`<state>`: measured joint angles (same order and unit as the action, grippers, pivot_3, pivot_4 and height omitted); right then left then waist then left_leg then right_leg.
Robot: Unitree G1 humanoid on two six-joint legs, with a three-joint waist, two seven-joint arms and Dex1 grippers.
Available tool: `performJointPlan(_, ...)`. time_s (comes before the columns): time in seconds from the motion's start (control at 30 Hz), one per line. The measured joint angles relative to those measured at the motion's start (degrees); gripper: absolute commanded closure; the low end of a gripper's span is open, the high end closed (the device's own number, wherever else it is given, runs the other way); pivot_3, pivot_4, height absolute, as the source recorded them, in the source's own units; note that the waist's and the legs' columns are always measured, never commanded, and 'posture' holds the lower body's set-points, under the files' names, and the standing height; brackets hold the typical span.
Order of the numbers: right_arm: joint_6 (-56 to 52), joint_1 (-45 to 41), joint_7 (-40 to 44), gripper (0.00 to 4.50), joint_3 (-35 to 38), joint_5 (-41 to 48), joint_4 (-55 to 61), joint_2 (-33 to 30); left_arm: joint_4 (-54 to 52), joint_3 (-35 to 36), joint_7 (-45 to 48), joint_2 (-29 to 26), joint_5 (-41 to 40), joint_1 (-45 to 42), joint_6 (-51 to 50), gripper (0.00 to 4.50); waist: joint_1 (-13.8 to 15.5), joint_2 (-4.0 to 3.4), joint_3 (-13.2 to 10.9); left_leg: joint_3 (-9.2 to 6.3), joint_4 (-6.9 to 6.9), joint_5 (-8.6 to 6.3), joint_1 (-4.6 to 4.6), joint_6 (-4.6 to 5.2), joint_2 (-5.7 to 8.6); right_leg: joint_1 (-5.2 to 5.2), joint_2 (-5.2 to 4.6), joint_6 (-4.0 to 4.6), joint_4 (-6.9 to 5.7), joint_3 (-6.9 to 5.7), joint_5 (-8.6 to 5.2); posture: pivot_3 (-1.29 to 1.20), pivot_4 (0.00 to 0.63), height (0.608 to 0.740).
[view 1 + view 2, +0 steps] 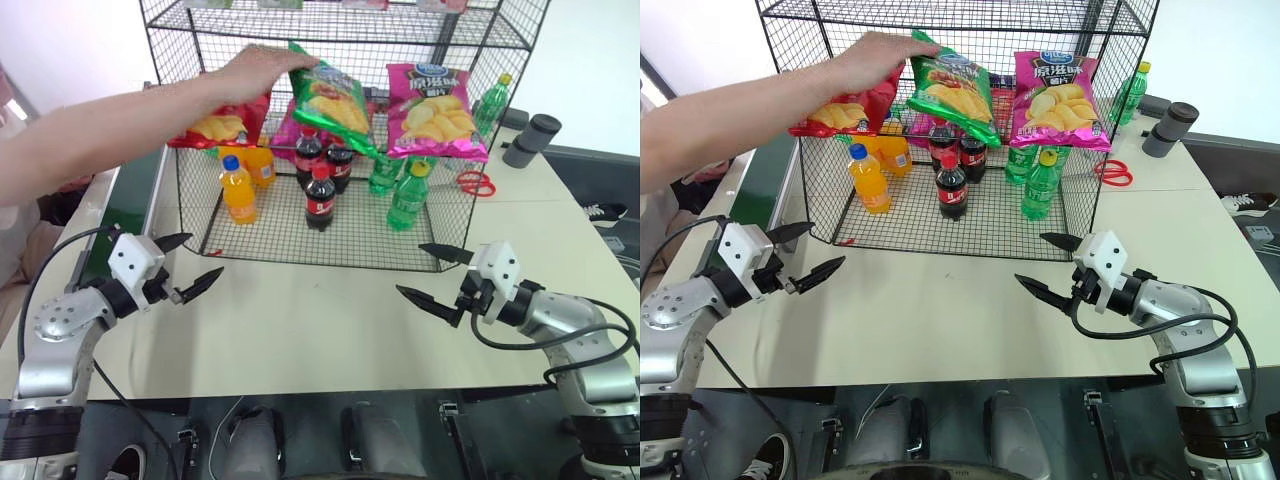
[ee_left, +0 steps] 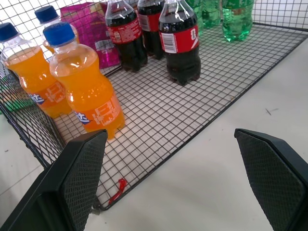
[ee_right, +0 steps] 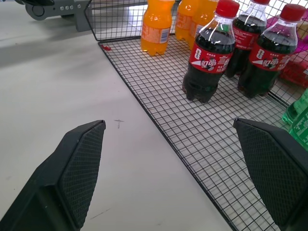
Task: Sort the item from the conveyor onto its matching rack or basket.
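A person's hand [image 1: 255,68] holds the green crisp bag, the item [image 1: 335,100], against the middle tier of the black wire rack [image 1: 280,228] at the back of the table. The conveyor [image 1: 132,200] with its dark green belt runs along the left side, partly hidden by the person's arm. My left gripper [image 1: 205,255] hovers open and empty over the table before the rack's left front corner. Before the right front corner, my right gripper [image 1: 409,268] is likewise open and empty. Both sets of jaws stand wide in the wrist views, left gripper [image 2: 171,132] and right gripper [image 3: 168,122].
On the rack hang a red crisp bag [image 1: 215,122] and a pink crisp bag [image 1: 435,110]. Orange bottles [image 1: 238,190], cola bottles [image 1: 320,198] and green bottles [image 1: 408,195] stand on its bottom tier. Red scissors [image 1: 476,182] and a dark cylinder [image 1: 532,140] lie to the right.
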<state>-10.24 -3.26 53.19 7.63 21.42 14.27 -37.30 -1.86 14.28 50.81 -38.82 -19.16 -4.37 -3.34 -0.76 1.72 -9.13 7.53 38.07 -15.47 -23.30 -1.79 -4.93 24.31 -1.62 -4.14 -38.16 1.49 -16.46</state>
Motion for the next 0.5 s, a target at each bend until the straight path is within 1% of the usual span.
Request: performJointPlan(0.5, 1.2, -0.4, 0.1, 0.05, -0.4, -0.6, -0.6, 0.0, 0.2, 0.0, 0.1, 0.0, 0.0, -0.7, 0.5, 0.0, 0.0, 0.0, 0.0, 0.0, 0.01, 0.0, 0.0, 0.0, 0.0, 0.0, 0.01, 0.0, -0.01, 0.0, 0.0, 0.0, 0.15, 0.74)
